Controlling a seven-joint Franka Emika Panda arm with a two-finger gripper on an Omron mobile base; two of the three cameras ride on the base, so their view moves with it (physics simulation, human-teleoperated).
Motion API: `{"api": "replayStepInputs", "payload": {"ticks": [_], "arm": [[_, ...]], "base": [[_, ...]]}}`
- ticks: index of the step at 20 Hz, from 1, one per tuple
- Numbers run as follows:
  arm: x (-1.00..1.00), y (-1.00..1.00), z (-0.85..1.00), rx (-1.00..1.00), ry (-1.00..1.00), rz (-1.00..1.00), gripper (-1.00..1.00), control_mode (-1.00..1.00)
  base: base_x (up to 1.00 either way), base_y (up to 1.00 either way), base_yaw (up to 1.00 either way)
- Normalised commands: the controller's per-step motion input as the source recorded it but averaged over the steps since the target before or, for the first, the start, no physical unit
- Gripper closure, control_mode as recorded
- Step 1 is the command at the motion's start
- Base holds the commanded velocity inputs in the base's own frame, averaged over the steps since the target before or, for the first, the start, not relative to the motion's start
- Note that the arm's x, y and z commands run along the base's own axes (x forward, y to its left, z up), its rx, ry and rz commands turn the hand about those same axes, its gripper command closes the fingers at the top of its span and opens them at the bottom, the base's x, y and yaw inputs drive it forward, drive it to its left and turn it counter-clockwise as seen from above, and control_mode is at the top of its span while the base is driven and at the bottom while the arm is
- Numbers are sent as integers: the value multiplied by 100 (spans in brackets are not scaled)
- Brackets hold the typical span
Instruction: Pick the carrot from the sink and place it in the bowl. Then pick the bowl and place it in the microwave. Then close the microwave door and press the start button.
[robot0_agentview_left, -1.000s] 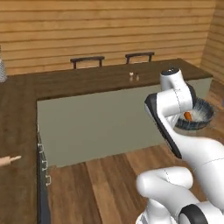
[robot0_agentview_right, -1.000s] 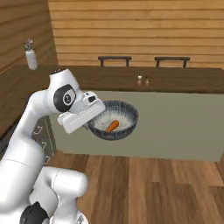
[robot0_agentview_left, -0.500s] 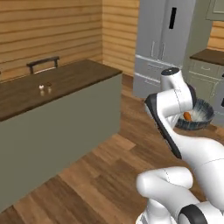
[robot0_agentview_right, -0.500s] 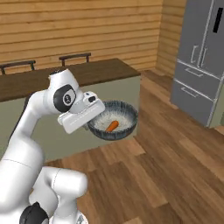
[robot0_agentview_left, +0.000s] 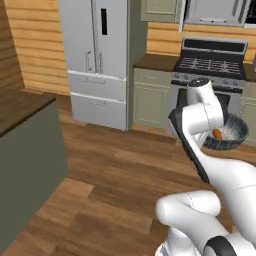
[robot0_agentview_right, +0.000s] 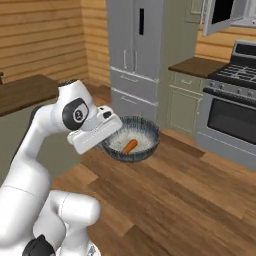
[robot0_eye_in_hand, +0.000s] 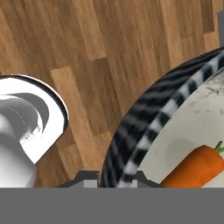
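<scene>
Carrying: the bowl, rigid and light, is clamped at its near rim by the gripper; the loose carrot may roll.

Gripper: clamped on the near rim of the bowl, held above the wood floor
Carrot: lying inside the bowl
Microwave door: swung open above the stove
Refrigerator: behind the bowl
</scene>
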Motion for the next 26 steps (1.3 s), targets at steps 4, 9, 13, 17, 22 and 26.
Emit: {"api": "replayStepInputs", "payload": {"ticks": [4, 9, 13, 17, 22, 26], "arm": [[0, 0, 0, 0, 0, 0, 100, 100], [0, 0, 0, 0, 0, 0, 100, 100], [0, 0, 0, 0, 0, 0, 100, 100], [0, 0, 0, 0, 0, 0, 100, 100], [0, 0, 0, 0, 0, 0, 100, 100], [0, 0, 0, 0, 0, 0, 100, 100]], "base": [[100, -17, -37], [100, -27, -28], [100, -3, -34], [100, -2, -33], [100, 3, -29], [100, -3, -14]]}}
